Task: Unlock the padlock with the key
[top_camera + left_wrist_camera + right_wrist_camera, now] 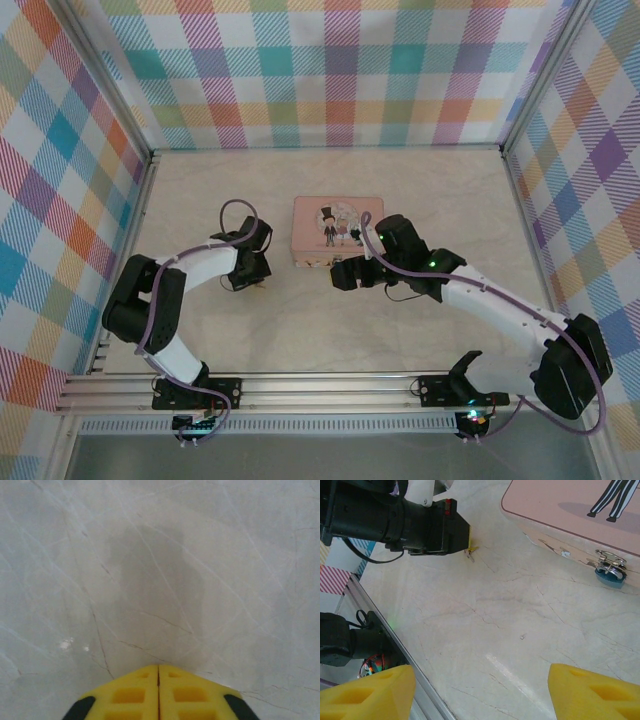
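Note:
The padlock (610, 573), small and blue with a silver shackle, hangs on the clasp at the front of the pink tin (560, 510). My left gripper (159, 672) points down at the marble table, its yellow pads pressed together. In the right wrist view its tips (470, 544) touch the table, and the key (470, 554), a thin pale sliver, pokes out from between them. From above, the left gripper (255, 283) stands left of the pink tin (333, 232). My right gripper (480, 682) hovers open over bare table, near the tin's front edge (345, 275).
The metal rail (300, 385) runs along the near edge of the table. Checked cloth walls (330, 70) close in the back and both sides. Bare marble lies between the two grippers.

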`<state>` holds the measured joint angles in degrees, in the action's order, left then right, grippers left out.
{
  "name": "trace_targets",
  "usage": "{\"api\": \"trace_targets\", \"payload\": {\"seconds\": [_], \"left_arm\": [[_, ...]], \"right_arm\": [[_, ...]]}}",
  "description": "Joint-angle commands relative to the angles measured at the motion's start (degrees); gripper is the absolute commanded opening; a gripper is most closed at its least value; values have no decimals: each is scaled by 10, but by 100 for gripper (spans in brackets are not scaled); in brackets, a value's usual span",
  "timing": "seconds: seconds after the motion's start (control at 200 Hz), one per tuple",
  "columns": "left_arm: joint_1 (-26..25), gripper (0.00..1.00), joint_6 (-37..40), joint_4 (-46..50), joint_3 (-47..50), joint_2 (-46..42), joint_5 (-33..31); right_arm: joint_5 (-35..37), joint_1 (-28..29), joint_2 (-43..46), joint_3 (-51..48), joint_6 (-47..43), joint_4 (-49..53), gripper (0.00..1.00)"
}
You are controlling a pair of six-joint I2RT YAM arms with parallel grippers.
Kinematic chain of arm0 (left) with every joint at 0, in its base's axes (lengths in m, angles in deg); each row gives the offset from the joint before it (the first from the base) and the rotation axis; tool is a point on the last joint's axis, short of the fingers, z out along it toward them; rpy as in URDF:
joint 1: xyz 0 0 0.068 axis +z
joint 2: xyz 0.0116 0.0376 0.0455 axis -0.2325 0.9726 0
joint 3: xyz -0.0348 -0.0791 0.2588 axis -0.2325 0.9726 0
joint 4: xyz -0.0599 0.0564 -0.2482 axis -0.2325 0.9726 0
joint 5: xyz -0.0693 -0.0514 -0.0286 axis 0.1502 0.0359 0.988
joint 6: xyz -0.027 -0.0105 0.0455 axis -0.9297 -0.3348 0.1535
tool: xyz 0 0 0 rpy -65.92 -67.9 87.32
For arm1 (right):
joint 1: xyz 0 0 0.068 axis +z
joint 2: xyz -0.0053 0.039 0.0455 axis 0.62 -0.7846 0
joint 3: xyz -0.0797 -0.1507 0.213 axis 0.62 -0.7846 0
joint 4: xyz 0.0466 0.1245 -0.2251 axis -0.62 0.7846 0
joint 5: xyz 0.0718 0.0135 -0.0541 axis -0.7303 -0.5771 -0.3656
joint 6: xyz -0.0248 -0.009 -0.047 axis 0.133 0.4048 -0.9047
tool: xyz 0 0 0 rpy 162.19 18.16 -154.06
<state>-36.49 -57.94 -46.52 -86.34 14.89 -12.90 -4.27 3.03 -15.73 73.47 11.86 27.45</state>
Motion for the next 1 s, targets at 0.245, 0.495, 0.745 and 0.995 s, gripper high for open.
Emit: {"api": "trace_targets", "payload": {"seconds": [0.245,0.495,0.745,0.995], "left_arm": [[1,0,-1,18,-12,-77,45],[0,0,14,43,-87,-127,119],[-20,0,41,57,-187,-130,252],[-73,0,65,96,-298,-104,339]], "right_arm": [[14,3,-2,-16,15,-30,71],[14,3,10,-25,27,-62,69],[19,3,35,8,-12,-58,57],[-7,3,29,80,-79,-15,41]]}}
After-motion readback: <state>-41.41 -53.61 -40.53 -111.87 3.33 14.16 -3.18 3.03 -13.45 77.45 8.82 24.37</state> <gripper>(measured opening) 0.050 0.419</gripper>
